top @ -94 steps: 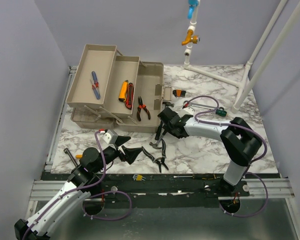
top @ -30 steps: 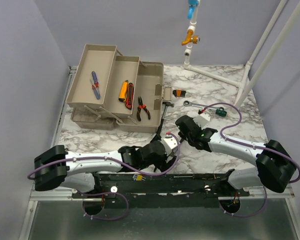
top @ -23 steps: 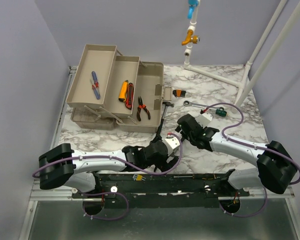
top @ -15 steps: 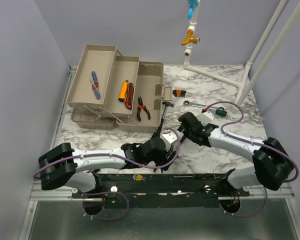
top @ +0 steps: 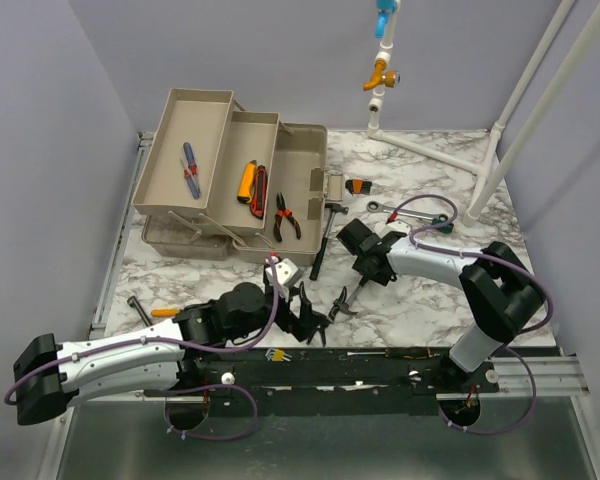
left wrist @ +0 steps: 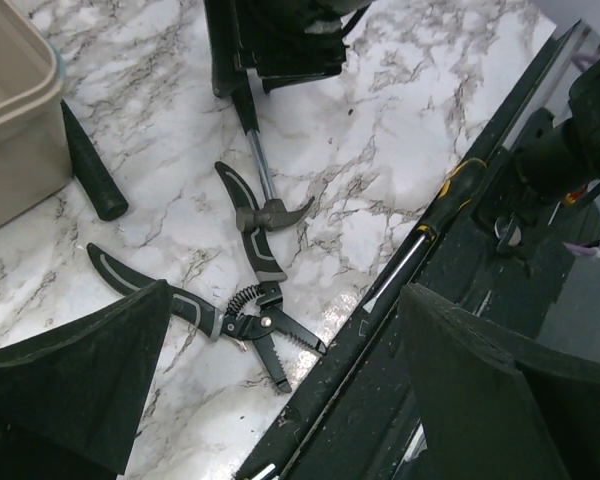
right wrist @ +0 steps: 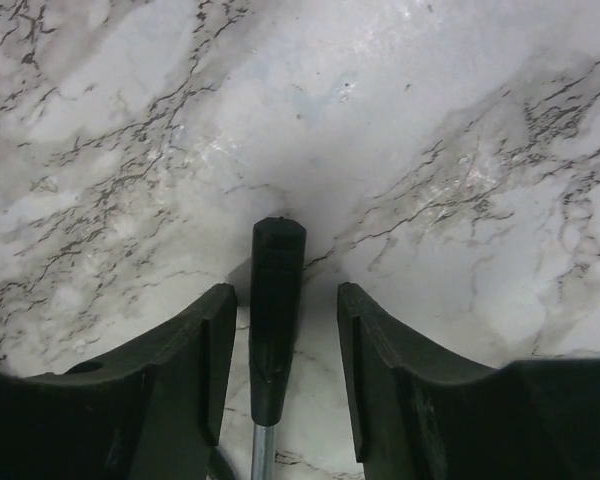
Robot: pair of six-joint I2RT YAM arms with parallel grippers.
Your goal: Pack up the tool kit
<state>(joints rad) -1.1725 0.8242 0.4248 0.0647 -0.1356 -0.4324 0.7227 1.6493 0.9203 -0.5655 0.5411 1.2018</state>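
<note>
Table (top: 435, 295), marble-patterned, listed left to right.

1. Orange-handled screwdriver (top: 156, 312), at the near left edge, close beside a dark metal tool.
2. Toolbox (top: 303, 128), beige, at far left, open with its trays fanned out.
   - Left tray (top: 170, 150): we count two blue tools (top: 189, 170).
   - Middle tray (top: 255, 135): a yellow knife (top: 246, 182) and a red knife (top: 259, 185) lie side by side.
   - Open box just right of that tray: red pliers (top: 285, 217).
3. Left gripper (left wrist: 285, 298), raised over the near edge and right of the toolbox. Its fingers (left wrist: 80, 370) are spread wide and hold nothing.
4. Spring pliers (left wrist: 242, 322), black and grey, flat on the table below the left gripper, between its fingers in the wrist view.
5. Hammer (left wrist: 270, 213), small. The head touches or just overlaps the far handle of the spring pliers. The steel shaft runs away to the far right.
6. Black-handled tool (top: 323, 240), long, lying just right of the toolbox. It is a hammer.
7. Right gripper (right wrist: 280, 300), at mid-table, set down astride the hammer's black grip. Its fingers (right wrist: 185, 370) stand apart, with a gap on each side of the grip.
8. Wrench (top: 382, 207) and green-handled tool (top: 441, 226), loose at the far right.
9. Pipe frame (top: 500, 130), white, at the far right corner.
</note>
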